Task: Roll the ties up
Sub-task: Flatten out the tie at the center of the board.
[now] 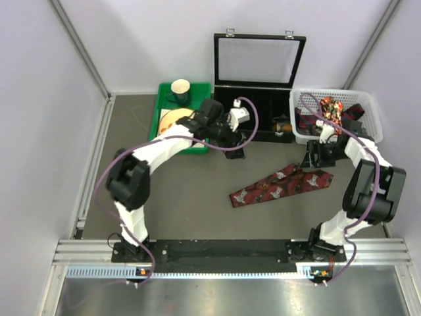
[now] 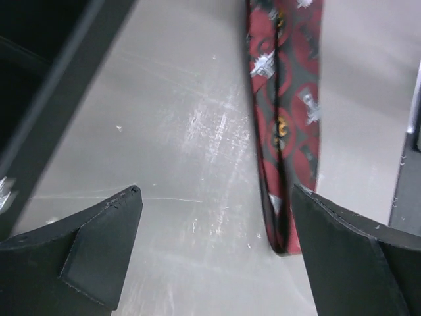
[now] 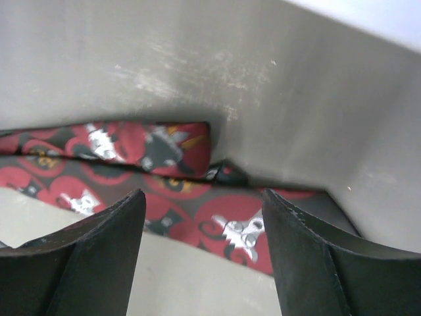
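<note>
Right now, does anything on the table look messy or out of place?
The red patterned tie lies slanted across the table, folded over itself with its layers offset, not rolled. More ties sit heaped in the white basket. Nothing looks spilled or damaged.

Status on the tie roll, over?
Left gripper open, right gripper open, both empty. Red patterned tie folded flat on table, not rolled. Nothing blocking.
</note>
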Tool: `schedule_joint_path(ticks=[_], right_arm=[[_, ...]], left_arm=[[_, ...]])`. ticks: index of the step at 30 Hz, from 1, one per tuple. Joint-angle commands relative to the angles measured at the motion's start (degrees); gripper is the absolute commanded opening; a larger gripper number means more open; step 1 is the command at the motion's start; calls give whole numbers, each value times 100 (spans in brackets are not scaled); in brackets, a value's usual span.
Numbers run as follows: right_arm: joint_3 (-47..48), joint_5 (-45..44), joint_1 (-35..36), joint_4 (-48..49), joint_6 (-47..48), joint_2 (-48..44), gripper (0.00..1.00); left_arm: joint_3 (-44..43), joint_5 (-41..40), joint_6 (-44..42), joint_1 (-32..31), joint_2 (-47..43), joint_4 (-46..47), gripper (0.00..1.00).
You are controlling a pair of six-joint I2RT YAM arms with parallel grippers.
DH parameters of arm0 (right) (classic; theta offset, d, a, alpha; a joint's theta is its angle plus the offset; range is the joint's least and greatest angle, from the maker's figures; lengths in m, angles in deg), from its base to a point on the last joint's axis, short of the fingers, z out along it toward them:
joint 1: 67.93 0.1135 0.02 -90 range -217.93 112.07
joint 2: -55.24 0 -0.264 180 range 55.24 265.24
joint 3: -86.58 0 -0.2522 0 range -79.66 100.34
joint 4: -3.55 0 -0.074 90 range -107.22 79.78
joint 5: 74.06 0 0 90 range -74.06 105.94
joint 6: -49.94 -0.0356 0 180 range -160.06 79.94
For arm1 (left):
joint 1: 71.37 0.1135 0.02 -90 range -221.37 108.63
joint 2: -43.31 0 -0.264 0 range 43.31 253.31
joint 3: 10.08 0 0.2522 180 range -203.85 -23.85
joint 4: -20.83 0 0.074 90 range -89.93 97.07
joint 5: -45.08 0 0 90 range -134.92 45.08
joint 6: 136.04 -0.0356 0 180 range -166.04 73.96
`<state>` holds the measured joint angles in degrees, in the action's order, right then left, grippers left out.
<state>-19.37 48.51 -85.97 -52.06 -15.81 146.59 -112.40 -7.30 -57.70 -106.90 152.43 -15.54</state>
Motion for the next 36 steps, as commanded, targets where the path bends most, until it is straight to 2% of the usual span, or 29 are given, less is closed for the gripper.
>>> schedule_joint_path(ticks=[1, 9, 11, 14, 15, 20, 23, 24, 26, 27, 30, 31, 34, 36], right_arm=[[-132, -41, 107, 826, -403, 321, 69], [-264, 152, 433, 1240, -763, 620, 66], [-264, 170, 564, 1258, -799, 673, 59], [-167, 379, 653, 1109, -825, 770, 27], [-45, 468, 679, 900, -791, 770, 1], [385, 1319, 854, 608, -825, 131, 0], [911, 1558, 1521, 441, -869, -82, 0], [1053, 1593, 2045, 432, -948, -108, 0], [1509, 1620, 2558, 467, -1053, -65, 0], [1677, 1594, 3161, 467, -1115, -13, 0], [2345, 1454, 4016, 511, -1177, 285, 0], [2521, 1331, 4559, 519, -1168, 382, 0], [3241, 1155, 5430, 423, -1072, 962, 0], [3716, 1111, 5749, 397, -993, 1243, 0]], left_arm=[[557, -167, -117, 195, -1050, -86, 99], [1550, -326, 76, 977, -2077, -112, 99], [1657, -335, 76, 1178, -2202, -147, 99], [1745, -343, -11, 1407, -2386, -322, 99], [1736, -413, -20, 1452, -2456, -392, 99], [1858, -414, -179, 1873, -2799, -709, 99], [2052, -318, -249, 2181, -3071, -736, 99], [2087, -309, -266, 2260, -3133, -762, 99], [2184, -352, -258, 2506, -3317, -771, 99], [2211, -361, -206, 2620, -3379, -745, 99], [2272, -379, 58, 3173, -3608, -692, 99], [2272, -422, 180, 3479, -3669, -640, 99], [2290, -693, 435, 4077, -3889, -517, 99], [2272, -940, 550, 4325, -3995, -481, 99]])
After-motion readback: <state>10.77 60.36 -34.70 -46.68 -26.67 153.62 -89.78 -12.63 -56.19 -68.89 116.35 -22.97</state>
